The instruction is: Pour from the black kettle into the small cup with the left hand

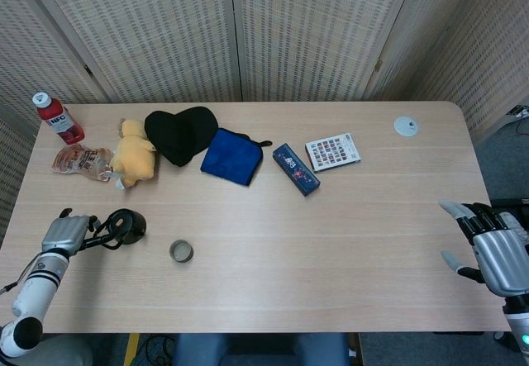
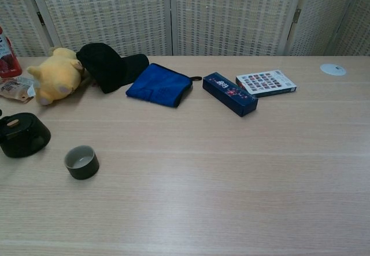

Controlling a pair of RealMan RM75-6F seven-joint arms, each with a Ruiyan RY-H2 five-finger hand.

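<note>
Kettle (image 1: 128,225) sits upright just to the right of the left hand (image 1: 68,232), whose fingers reach its handle; whether they grip it, I can't tell. Cup (image 1: 181,251) stands further right, beyond the kettle. Right hand (image 1: 492,250) idles spread, far off.

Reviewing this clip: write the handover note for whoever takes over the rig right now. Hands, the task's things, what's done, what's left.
Left hand: at the table's near left edge, fingers at the black kettle's handle; whether it really grips is unclear.
Right hand: holds nothing, fingers apart, off the table's right edge.
Kettle stands upright on the table; small cup stands upright to its right, apart from it.
Done: hand brought to the handle; no lift yet, and no pour that shows.
Left: secure the grip, lift, tilt over the cup.
</note>
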